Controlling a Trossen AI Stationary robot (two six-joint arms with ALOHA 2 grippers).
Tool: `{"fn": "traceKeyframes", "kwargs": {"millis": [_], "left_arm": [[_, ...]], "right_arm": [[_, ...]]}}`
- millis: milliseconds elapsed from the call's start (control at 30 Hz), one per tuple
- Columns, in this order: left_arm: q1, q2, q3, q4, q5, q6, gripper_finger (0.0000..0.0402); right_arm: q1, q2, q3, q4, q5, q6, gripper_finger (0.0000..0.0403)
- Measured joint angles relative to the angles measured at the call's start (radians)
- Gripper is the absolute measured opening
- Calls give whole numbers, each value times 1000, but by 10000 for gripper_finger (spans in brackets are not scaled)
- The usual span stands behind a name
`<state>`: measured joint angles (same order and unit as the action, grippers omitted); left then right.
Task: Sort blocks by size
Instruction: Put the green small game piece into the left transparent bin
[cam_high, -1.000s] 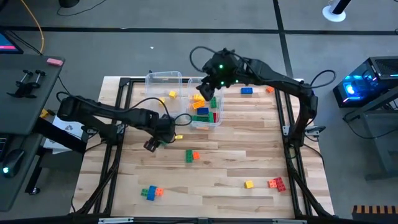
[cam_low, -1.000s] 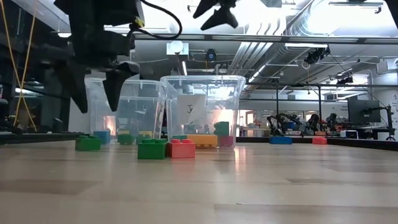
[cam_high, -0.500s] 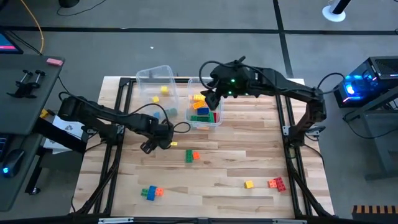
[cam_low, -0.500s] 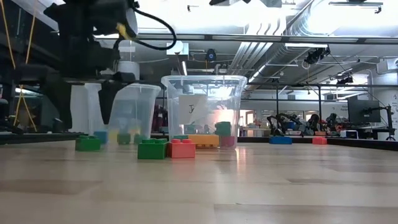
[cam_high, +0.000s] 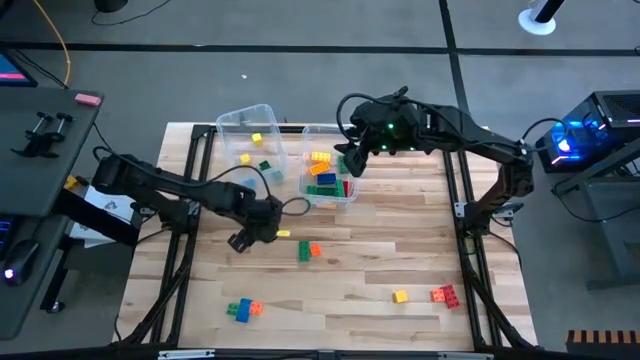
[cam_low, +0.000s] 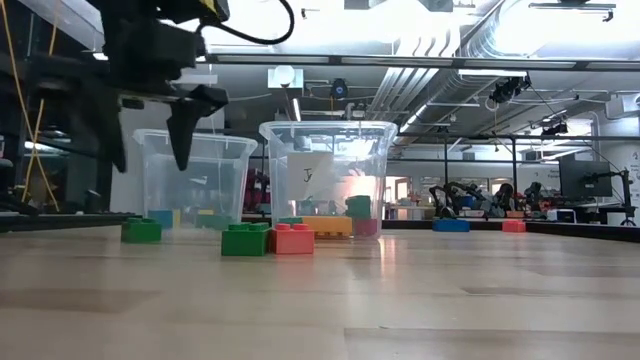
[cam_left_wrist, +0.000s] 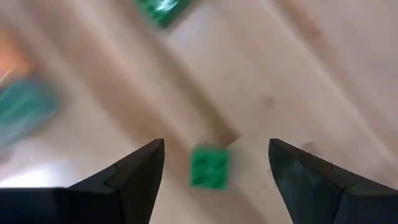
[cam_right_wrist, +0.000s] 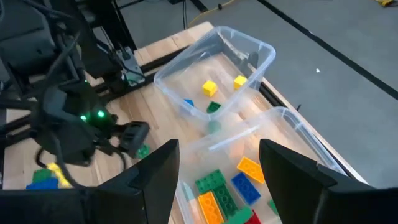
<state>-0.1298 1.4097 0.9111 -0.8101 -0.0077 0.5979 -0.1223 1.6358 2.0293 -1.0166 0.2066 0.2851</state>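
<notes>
My left gripper (cam_high: 241, 238) hangs open, fingers pointing down, above a small green block (cam_left_wrist: 208, 167) that lies flat on the table between the fingers' lines; it touches nothing. In the low view the green block (cam_low: 141, 230) sits under my left gripper (cam_low: 148, 135). My right gripper (cam_high: 351, 161) is open and holds nothing, raised over the right clear bin (cam_high: 328, 172), which holds several coloured blocks. The left clear bin (cam_high: 248, 140) stands askew with a few small blocks inside. Loose blocks lie on the table: a green-and-orange pair (cam_high: 308, 250) and a yellow one (cam_high: 285, 233).
More blocks lie near the front edge: a blue-orange-green group (cam_high: 243, 309), a yellow one (cam_high: 400, 296) and a red one (cam_high: 444, 294). The two bins stand side by side at the far edge (cam_right_wrist: 214, 68). Bare wood lies between the bins and the front blocks.
My right gripper has risen and gone toward the table's right edge, away from the left bin. The left bin slid left and turned slightly; it now sits askew to the right bin. My left gripper has shifted slightly, staying open over the green block.
</notes>
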Motion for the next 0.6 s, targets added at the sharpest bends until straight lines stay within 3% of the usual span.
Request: {"fn": "traceKeyframes", "kwargs": {"millis": [100, 300, 433, 600], "left_arm": [[-48, 0, -26, 16, 9, 52, 275], [-104, 0, -135, 128, -145, 146, 275], [-98, 1, -161, 151, -241, 130, 275], [-70, 7, -161, 164, -149, 105, 275]], "right_arm": [[0, -6, 0, -32, -1, -7, 218], [1, -6, 0, -61, -2, -31, 218], [1, -6, 0, -63, -5, -50, 218], [1, -6, 0, -63, -5, -59, 218]]}}
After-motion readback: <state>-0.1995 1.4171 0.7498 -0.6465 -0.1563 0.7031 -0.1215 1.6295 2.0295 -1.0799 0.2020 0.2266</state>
